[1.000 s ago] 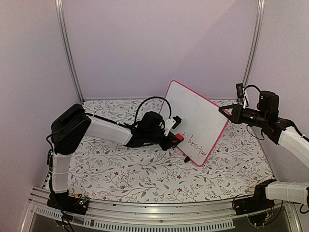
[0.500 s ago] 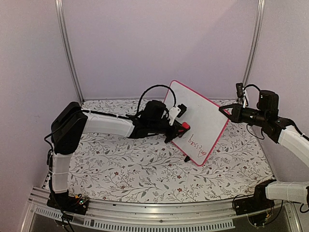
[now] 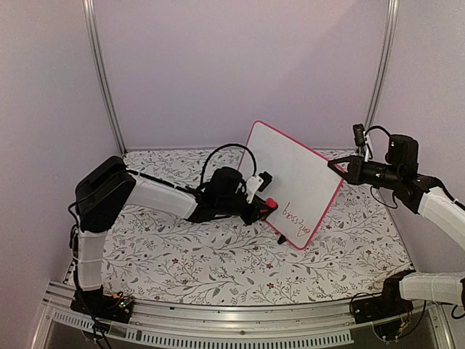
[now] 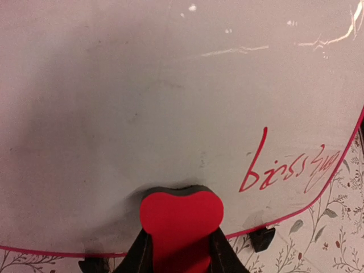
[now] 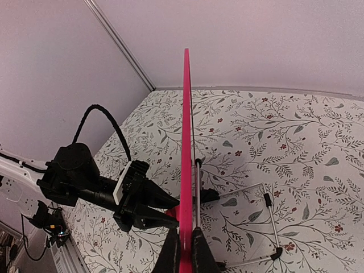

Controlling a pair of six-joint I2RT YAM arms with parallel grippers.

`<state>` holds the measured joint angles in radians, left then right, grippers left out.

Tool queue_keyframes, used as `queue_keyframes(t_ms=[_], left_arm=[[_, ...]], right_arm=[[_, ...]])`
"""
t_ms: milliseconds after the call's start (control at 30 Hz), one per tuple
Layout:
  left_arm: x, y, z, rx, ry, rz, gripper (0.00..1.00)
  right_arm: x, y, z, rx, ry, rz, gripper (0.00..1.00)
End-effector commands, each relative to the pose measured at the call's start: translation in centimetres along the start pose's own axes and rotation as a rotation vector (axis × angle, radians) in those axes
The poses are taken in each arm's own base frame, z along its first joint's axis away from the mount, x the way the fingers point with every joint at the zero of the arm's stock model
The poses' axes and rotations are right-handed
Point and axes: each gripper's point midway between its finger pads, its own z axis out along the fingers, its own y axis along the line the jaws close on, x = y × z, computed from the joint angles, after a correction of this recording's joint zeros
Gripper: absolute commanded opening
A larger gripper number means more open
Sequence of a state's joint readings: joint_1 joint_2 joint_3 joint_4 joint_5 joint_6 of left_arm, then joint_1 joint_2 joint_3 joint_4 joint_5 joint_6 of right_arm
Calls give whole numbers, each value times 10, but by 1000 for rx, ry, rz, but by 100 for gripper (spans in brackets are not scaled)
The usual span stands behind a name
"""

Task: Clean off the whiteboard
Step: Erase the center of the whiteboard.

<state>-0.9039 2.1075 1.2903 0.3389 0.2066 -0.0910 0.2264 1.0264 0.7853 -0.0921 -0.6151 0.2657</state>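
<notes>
**Top view.** The whiteboard point(image 3: 294, 182) is standing right of centre in the frame, tilted over the floral tabletop point(image 3: 182, 254) and facing the left arm point(image 3: 156, 195). The right jaws, near the right edge of the frame, are clamping the board's red frame at its right-hand corner.

**Right wrist view.** The frame edge is running straight up from between the closed fingers at bottom centre. This grip is judged to be bracing the board so that it is not sliding or tipping under a wiping stroke.

**Left wrist view.** The left jaws are gripping a red eraser point(image 4: 181, 219) at bottom centre. Its dark pad appears to be resting against the board just above the lower frame edge. At the right of this view the red handwriting point(image 4: 290, 170) is lying apart from the eraser, so the erasing is judged unfinished. The eraser is sitting low and beside the text, which suits a sideways pass across it. Two black feet are showing below the frame.
</notes>
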Motion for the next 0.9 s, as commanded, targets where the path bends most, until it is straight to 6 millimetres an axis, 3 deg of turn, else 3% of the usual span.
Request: queue_keyframes(t_ms=[0,200,700,867], left_arm=[[11,-3,1,1,-3,-15,0],[37,-7,7,3,27,-38,0],[29,-14,10,-14,36,13,0],[46,-14,8,-15,63,3,0]], right_arm=[[37,13,5,-91,134,41,0],[42,12,5,-89,137,53,0],[43,10,8,-89,146,65,0],[43,10,8,-86,144,63,0]])
